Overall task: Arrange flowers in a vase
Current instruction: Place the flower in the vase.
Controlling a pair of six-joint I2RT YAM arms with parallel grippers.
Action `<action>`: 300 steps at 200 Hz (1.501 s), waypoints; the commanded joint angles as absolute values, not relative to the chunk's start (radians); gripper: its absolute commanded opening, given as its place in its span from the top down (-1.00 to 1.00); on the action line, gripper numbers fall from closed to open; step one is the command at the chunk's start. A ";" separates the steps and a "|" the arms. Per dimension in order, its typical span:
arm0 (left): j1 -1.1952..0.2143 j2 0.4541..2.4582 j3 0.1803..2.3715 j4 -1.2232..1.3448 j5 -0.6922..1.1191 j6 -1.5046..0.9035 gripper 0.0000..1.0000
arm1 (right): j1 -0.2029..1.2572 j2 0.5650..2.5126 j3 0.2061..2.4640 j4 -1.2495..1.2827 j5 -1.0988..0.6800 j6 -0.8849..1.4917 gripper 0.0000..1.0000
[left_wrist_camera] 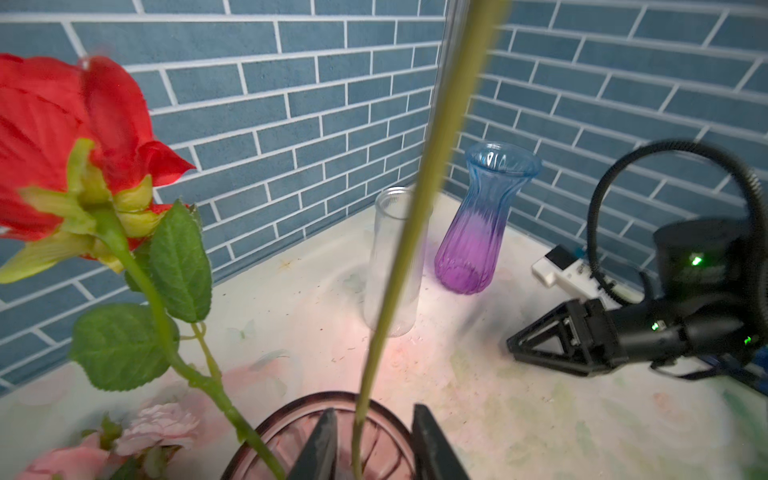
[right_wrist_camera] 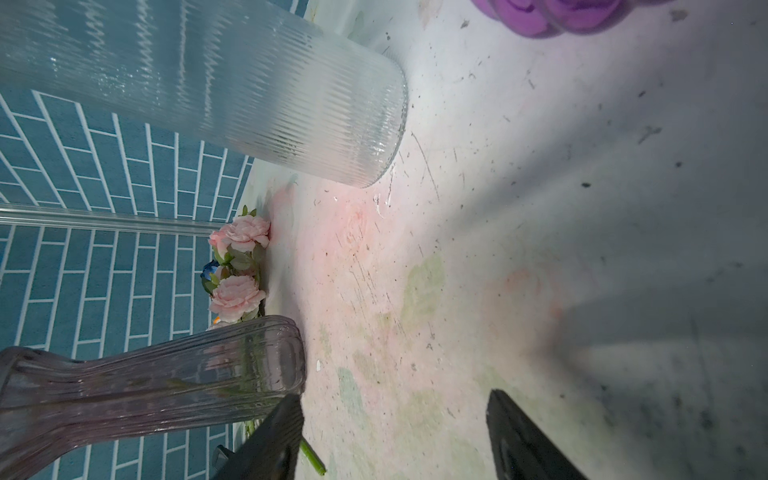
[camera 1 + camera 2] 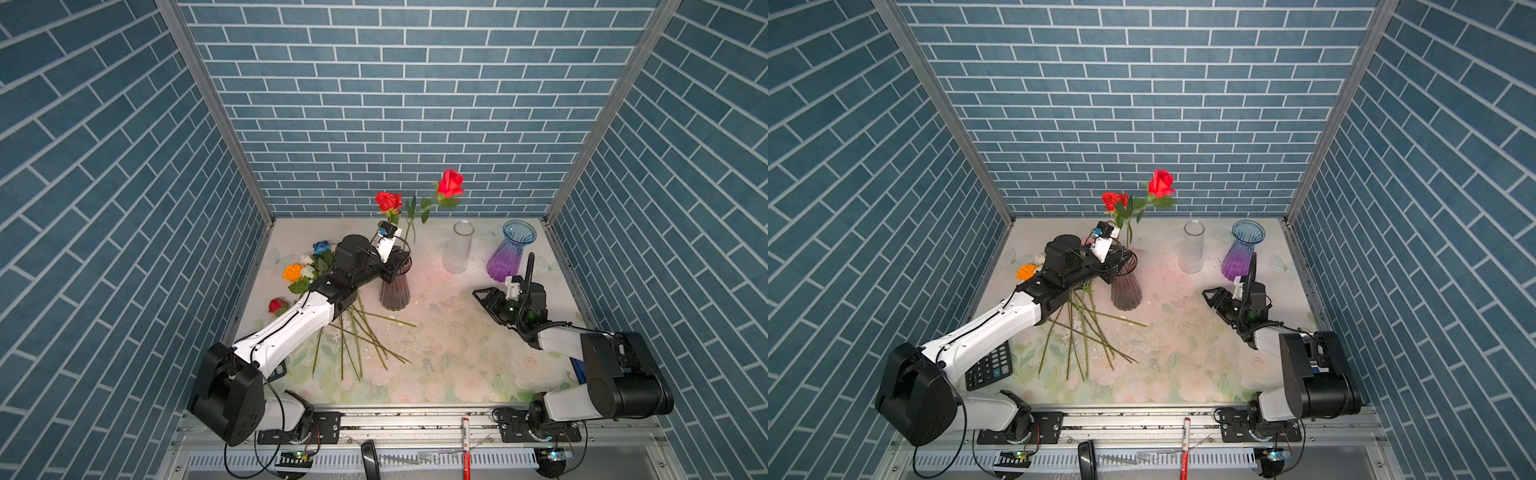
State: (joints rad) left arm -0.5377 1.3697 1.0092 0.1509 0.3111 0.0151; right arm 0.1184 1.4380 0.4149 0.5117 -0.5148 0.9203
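Two roses [image 3: 389, 201] are standing in grey vase [image 3: 395, 293]
Left gripper [image 1: 374, 409] is hovering over it, jaws spread around one stem [image 1: 415, 208]; right gripper [image 2: 394, 395] is hanging empty, jaws spread; other flowers [image 3: 308, 272] are lying on table [image 3: 457, 353]

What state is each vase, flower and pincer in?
Smoky vase: upright, holds two red roses.
Clear vase: upright, empty.
Purple-blue vase: upright, empty.
Loose flowers: lying on table.
Left pincer: open around a rose stem.
Right pincer: open, empty.
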 commanded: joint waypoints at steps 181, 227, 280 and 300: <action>-0.540 0.976 0.770 0.015 0.227 -0.139 -0.10 | 0.112 1.431 0.406 0.499 -0.512 0.949 -0.43; -0.522 0.865 0.653 -0.172 0.084 -0.264 -0.04 | 0.112 1.430 0.414 0.479 -0.505 0.950 -0.43; -0.492 0.859 0.590 -0.232 -0.035 -0.362 0.07 | 0.114 1.394 0.384 0.494 -0.491 0.956 -0.44; -0.465 0.918 0.600 -0.253 -0.046 -0.402 0.14 | 0.114 1.399 0.386 0.493 -0.494 0.956 -0.44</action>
